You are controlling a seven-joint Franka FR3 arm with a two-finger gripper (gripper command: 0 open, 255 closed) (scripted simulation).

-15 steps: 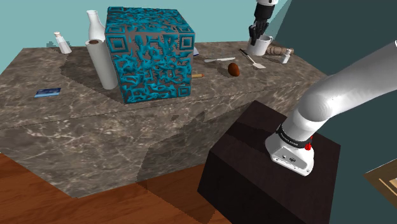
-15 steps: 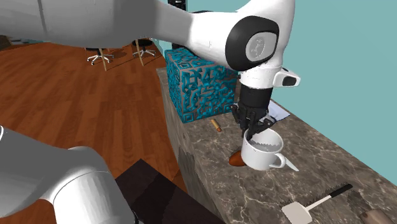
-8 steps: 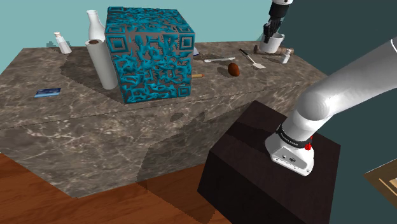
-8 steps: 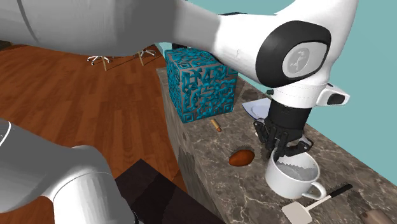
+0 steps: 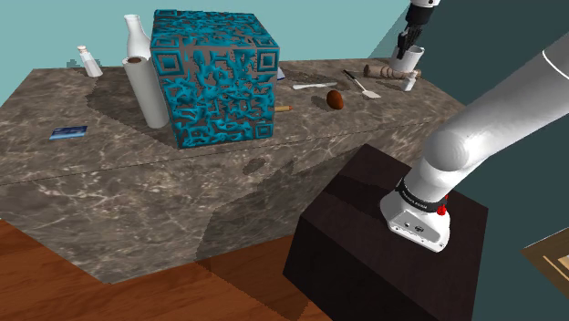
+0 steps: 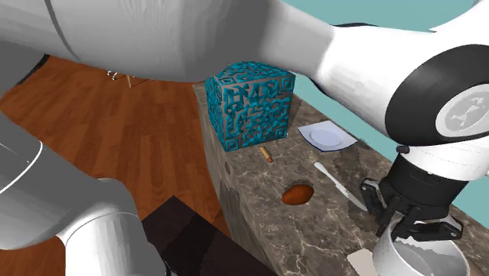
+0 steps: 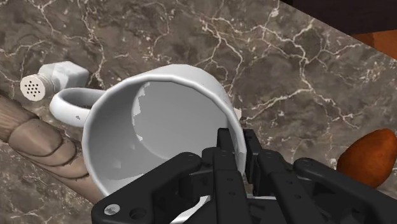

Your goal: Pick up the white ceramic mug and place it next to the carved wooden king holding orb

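The gripper [image 5: 407, 46] hangs over the far corner of the counter [image 5: 109, 173], its fingers down at the rim of a white mug [image 5: 412, 62]. The king [image 5: 377, 70] lies just beside the mug, on the side toward the cube [image 5: 214, 77]. A shaker [image 5: 409, 83] lies just below the gripper, toward the stand [image 5: 383, 246]. A spatula [image 5: 363, 86] and a brown egg-shaped thing [image 5: 336, 98] lie near. The blue-patterned cube and a paper roll [image 5: 146, 91] stand well apart from the gripper.
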